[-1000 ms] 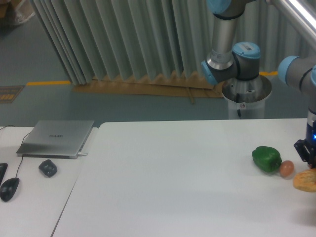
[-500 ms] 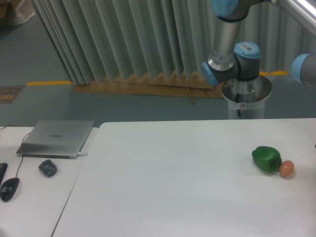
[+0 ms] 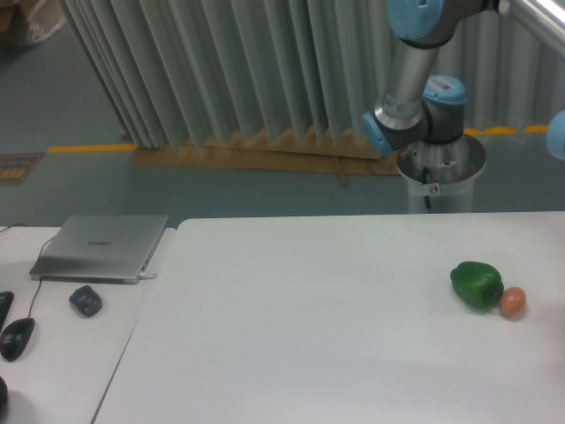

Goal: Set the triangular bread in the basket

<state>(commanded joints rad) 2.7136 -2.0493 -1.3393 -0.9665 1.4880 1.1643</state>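
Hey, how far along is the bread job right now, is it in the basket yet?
I can't confirm that. Neither the triangular bread nor a basket is in view, and the gripper is out of frame too; only the arm shows. On the table only the green pepper and the small orange-brown ball remain, touching or nearly so. A second ago the bread hung at the right edge in the gripper, so it has been picked up; placement is unverified.

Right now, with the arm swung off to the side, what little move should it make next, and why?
Hard to say. Neither the gripper, the triangular bread nor a basket is in view; only the green pepper and the small orange-brown ball lie on the white table. Probably the arm should carry on toward wherever the basket stands, out of frame to the right.
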